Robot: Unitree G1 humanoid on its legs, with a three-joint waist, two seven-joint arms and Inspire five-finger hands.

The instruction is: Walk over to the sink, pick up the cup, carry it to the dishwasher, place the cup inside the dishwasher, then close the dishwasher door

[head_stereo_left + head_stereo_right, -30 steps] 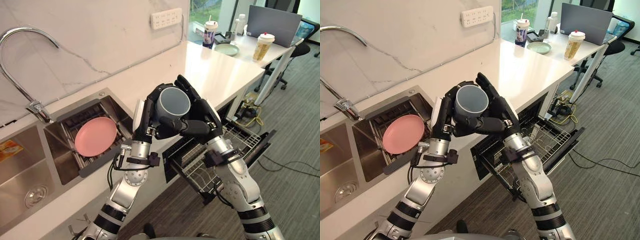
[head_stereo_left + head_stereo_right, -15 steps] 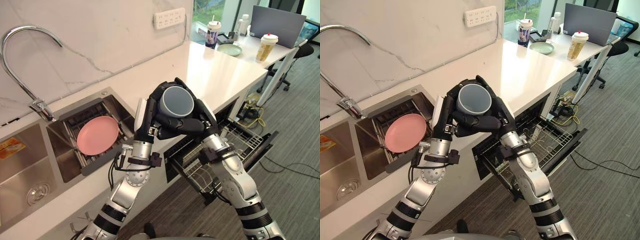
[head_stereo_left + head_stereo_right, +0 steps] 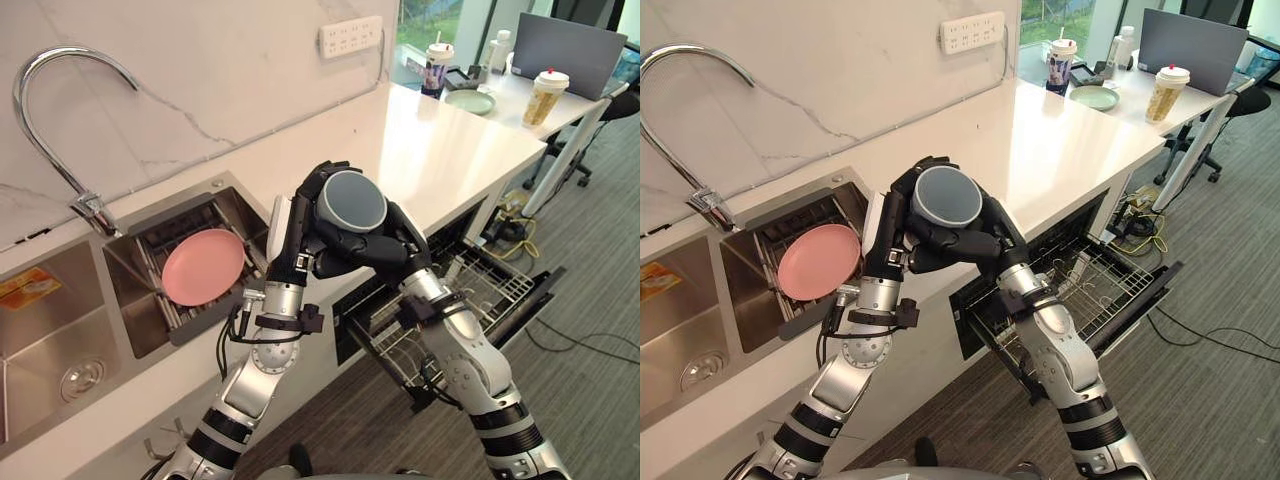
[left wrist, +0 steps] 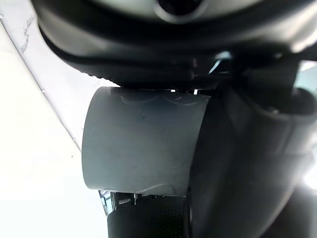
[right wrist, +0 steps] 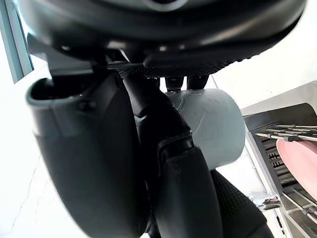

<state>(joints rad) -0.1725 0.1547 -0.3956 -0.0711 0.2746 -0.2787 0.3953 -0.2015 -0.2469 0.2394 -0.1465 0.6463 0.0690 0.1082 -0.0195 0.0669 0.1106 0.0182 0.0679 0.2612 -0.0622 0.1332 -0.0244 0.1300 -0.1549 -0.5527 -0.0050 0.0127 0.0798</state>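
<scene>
Head views: bright, even daylight, apparently entering from the window (image 3: 418, 22) at the upper right of the frame. The white counter (image 3: 440, 150) carries a broad sheen toward the right, and the faucet (image 3: 60, 62) at the upper left shows thin specular highlights. Shadows are soft, deepest in the sink (image 3: 30, 330) and under the counter's front edge.

Wrist views: the left robot hand (image 4: 148, 54) and right robot hand (image 5: 89, 158) read as near-black masses against burnt-out white backgrounds. The cup (image 4: 143, 139) is softly lit, with small glints at its rim.
</scene>
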